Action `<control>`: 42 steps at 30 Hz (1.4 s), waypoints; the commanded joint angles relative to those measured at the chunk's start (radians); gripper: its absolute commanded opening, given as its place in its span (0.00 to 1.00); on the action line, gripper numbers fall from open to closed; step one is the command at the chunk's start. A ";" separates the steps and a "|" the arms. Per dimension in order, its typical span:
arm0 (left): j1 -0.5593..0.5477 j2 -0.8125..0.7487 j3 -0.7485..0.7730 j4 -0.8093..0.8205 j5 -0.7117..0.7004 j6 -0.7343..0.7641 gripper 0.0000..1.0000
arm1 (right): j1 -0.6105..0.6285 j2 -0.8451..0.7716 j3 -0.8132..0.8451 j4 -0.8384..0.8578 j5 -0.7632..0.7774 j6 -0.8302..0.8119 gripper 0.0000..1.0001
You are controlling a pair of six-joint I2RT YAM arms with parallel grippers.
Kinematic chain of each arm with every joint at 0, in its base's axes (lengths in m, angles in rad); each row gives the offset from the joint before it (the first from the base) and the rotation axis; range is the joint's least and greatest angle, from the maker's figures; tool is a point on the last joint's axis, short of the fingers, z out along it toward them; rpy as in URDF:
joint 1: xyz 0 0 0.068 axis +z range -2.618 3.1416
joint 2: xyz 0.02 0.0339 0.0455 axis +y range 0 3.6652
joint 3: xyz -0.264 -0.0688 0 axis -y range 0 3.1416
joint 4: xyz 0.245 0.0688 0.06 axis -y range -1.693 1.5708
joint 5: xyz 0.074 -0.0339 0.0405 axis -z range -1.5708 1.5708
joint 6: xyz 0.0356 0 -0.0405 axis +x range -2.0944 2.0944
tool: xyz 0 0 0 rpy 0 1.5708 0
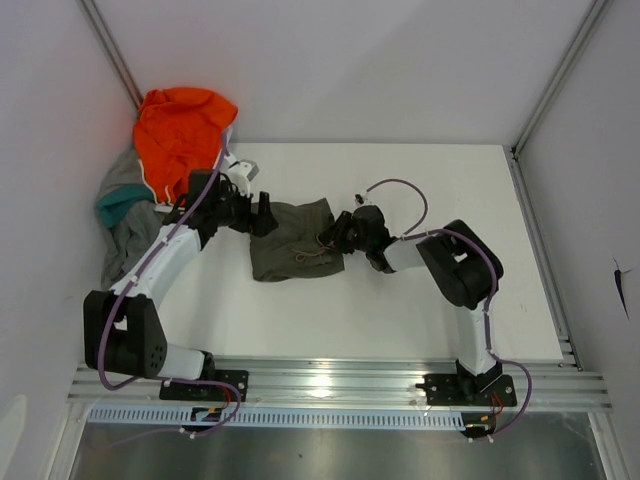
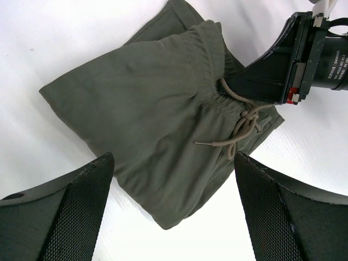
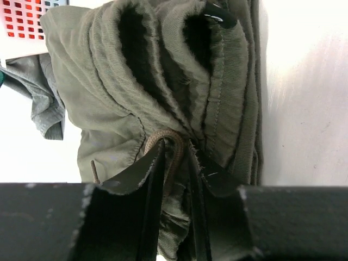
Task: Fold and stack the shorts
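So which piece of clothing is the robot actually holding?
The olive green cloth shorts, pinched by the right gripper; the orange, grey and teal clothes lie heaped aside.

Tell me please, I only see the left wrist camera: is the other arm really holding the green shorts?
Observer: Yes. The right wrist view shows the right gripper with jaws pinched on the waistband of the olive shorts.
Operator: Where are the other clothes?
Observer: Heaped by the table's far left corner: an orange garment, grey cloth and some teal cloth.
Operator: Where's my arm from above?
Observer: The left gripper sits at the shorts' left edge, opposite the right one.
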 commanded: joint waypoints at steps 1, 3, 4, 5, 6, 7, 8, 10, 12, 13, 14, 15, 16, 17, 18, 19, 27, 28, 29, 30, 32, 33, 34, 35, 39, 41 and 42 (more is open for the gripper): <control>0.008 -0.013 -0.009 0.038 0.013 0.023 0.93 | 0.006 -0.013 0.009 -0.038 0.038 -0.013 0.28; 0.008 -0.019 -0.012 0.039 0.014 0.027 0.93 | 0.005 -0.047 0.026 -0.062 0.028 -0.022 0.36; 0.008 -0.019 -0.012 0.038 0.014 0.027 0.93 | 0.005 -0.067 0.041 -0.087 0.022 -0.030 0.41; 0.006 -0.018 -0.012 0.039 0.014 0.027 0.94 | 0.006 -0.088 0.073 -0.105 0.017 -0.059 0.44; 0.006 -0.016 -0.014 0.040 0.013 0.026 0.95 | 0.011 -0.133 0.090 -0.152 0.020 -0.079 0.52; 0.003 -0.016 -0.020 0.040 0.010 0.026 0.95 | 0.015 -0.153 0.107 -0.186 0.024 -0.099 0.58; 0.000 -0.015 -0.025 0.046 0.008 0.023 0.95 | 0.017 -0.170 0.145 -0.220 0.035 -0.140 0.64; -0.010 -0.016 -0.035 0.049 -0.005 0.023 0.96 | 0.005 -0.199 0.178 -0.320 0.029 -0.177 0.75; -0.020 -0.019 -0.048 0.059 -0.013 0.027 0.96 | -0.014 -0.216 0.189 -0.369 -0.012 -0.212 0.81; -0.026 -0.021 -0.051 0.061 -0.018 0.027 0.96 | -0.031 -0.220 0.179 -0.377 -0.018 -0.226 0.82; -0.029 -0.019 -0.057 0.063 -0.019 0.027 0.96 | -0.038 -0.228 0.160 -0.386 -0.015 -0.255 0.85; -0.032 -0.018 -0.058 0.063 -0.022 0.029 0.96 | -0.044 -0.236 0.149 -0.406 -0.008 -0.269 0.89; -0.037 -0.015 -0.057 0.063 -0.024 0.029 0.96 | -0.049 -0.248 0.141 -0.418 0.001 -0.286 0.93; -0.038 -0.013 -0.058 0.059 -0.021 0.030 0.96 | -0.055 -0.253 0.127 -0.438 0.012 -0.323 0.97; -0.040 -0.012 -0.058 0.061 -0.019 0.030 0.96 | -0.061 -0.256 0.120 -0.443 0.014 -0.338 0.98; -0.047 -0.009 -0.061 0.063 -0.018 0.032 0.96 | -0.067 -0.254 0.112 -0.443 0.009 -0.347 0.99; -0.095 0.011 -0.081 0.081 -0.064 0.029 0.96 | -0.115 -0.164 0.110 -0.405 -0.104 -0.357 1.00; -0.101 0.016 -0.083 0.079 -0.068 0.029 0.96 | -0.115 -0.152 0.113 -0.397 -0.113 -0.352 0.99; -0.101 0.024 -0.077 0.073 -0.070 0.027 0.96 | -0.115 -0.139 0.119 -0.391 -0.135 -0.346 0.99; -0.103 0.039 -0.077 0.070 -0.067 0.027 0.96 | -0.115 -0.118 0.123 -0.371 -0.146 -0.341 0.99; -0.106 0.053 -0.078 0.069 -0.064 0.027 0.96 | -0.117 -0.095 0.121 -0.321 -0.191 -0.314 1.00; -0.106 0.066 -0.080 0.069 -0.065 0.027 0.95 | -0.115 -0.072 0.121 -0.302 -0.208 -0.302 1.00; -0.106 0.070 -0.080 0.069 -0.067 0.027 0.96 | -0.115 -0.060 0.123 -0.287 -0.222 -0.291 0.99; -0.106 0.074 -0.081 0.069 -0.065 0.026 0.95 | -0.115 -0.049 0.124 -0.256 -0.247 -0.266 1.00; -0.106 0.114 -0.075 0.066 -0.094 0.020 0.95 | -0.100 -0.003 0.144 -0.237 -0.261 -0.246 0.99; -0.106 0.146 -0.068 0.061 -0.119 0.011 0.95 | -0.078 0.014 0.156 -0.253 -0.255 -0.249 0.99; -0.106 0.159 -0.062 0.056 -0.122 0.007 0.95 | -0.072 0.020 0.172 -0.260 -0.241 -0.255 0.99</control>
